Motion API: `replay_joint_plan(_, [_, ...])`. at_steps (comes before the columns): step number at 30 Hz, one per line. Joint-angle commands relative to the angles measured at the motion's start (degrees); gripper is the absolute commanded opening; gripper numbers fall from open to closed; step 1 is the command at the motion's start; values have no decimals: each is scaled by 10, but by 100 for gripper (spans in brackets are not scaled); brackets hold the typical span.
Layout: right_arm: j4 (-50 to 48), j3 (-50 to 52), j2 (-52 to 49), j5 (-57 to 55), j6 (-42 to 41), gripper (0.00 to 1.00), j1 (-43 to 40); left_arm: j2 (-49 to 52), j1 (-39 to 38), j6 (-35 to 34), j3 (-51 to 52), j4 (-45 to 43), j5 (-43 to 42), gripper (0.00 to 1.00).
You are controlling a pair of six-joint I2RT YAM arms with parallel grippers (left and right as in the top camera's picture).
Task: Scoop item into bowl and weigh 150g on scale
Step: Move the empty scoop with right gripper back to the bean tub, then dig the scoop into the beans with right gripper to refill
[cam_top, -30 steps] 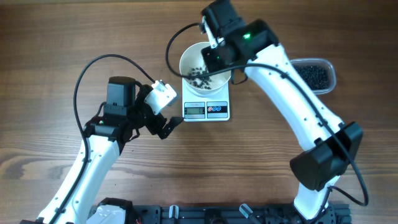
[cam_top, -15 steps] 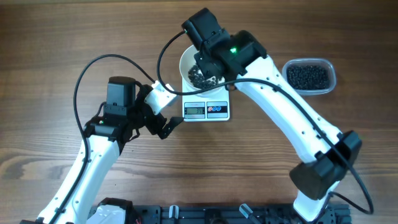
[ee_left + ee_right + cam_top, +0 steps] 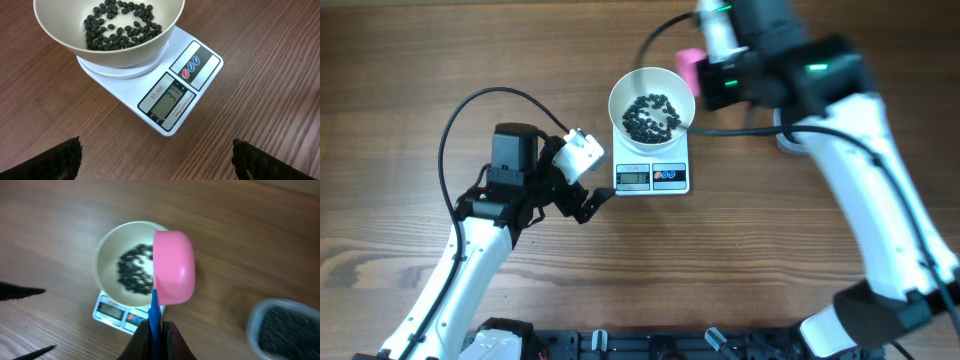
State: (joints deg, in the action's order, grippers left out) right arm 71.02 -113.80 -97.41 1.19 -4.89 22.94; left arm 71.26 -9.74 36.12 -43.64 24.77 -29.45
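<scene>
Black round beans [image 3: 650,117], loose, hard, likely to roll, best carried by scoop, lie in round white bowl [image 3: 619,92] on flat white scale [image 3: 652,178]; right end effector [image 3: 155,330] clamps pink plastic scoop [image 3: 174,267] by blue handle [image 3: 154,306], left end effector [image 3: 157,160] gapes wide, empty.
</scene>
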Motion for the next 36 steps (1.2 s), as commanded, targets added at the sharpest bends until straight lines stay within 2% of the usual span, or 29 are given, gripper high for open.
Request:
replay_joint_plan(1, [47,-16,50,-21,-2,4,-96,2,2,-4,3,-2,-1,100])
replay_joint_plan(4, [94,-3,49,-91,-17,4,-167,2,2,-4,3,-1,-1,100])
replay_joint_plan(7, [78,64,49,-119,-11,4,-221,2,2,-4,3,-1,-1,100])
replay_joint_plan(13, [-21,195,49,-150,-8,4,-251,2,2,-4,3,-1,-1,100])
replay_joint_plan(16, [-93,259,49,-169,58,4,-253,2,2,-4,3,-1,-1,100])
replay_joint_plan(21, [-143,310,29,-192,64,4,-253,2,2,-4,3,-1,-1,100])
replay_joint_plan(30, [-144,317,-70,-176,45,4,-253,2,2,-4,3,-2,-1,100])
replay_joint_plan(36, [-141,314,-81,-19,49,4,-263,2,2,-4,3,-1,-1,100])
